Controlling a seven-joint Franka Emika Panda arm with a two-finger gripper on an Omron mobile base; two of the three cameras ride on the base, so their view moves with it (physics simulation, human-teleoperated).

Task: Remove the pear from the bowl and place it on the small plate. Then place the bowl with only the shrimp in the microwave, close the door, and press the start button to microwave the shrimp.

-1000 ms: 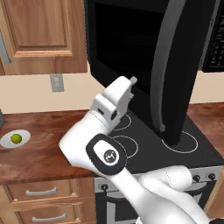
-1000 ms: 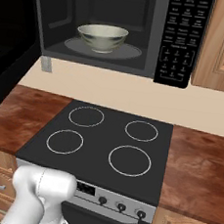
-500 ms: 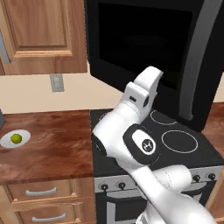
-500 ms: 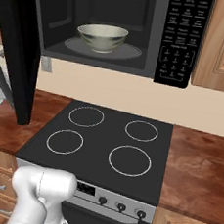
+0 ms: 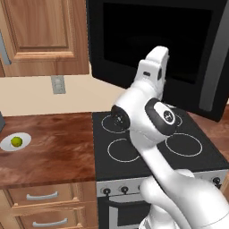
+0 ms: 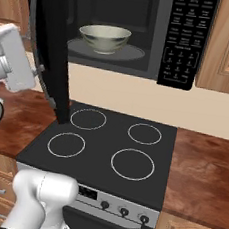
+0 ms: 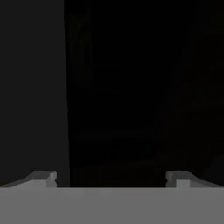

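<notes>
The black microwave [image 6: 156, 36] stands above the stove with its door [image 6: 50, 44] swung partway, seen edge-on in the right base view. The pale bowl [image 6: 104, 37] sits inside on the turntable; the shrimp is hidden by the bowl's wall. In the left base view the door [image 5: 134, 36] faces me, its long grey handle [image 5: 215, 67] at the right. My white hand [image 5: 154, 67] is up against the door's outer face. In the hand view the gripper [image 7: 110, 178] is open and empty, with dark door glass in front. The pear [image 5: 17, 141] lies on the small plate [image 5: 8, 145] at the far left.
Below is a black four-ring stove [image 6: 108, 146] with knobs along its front. Brown wooden counter [image 5: 58, 143] lies to both sides. The keypad [image 6: 188, 39] is on the microwave's right. Wooden cabinets [image 5: 42, 36] hang left and right, and a wall socket [image 5: 57, 84] is behind.
The door has swung a good way toward the microwave's opening. My arm has moved right and up along with it, hand against the door. The gripper has stayed open.
</notes>
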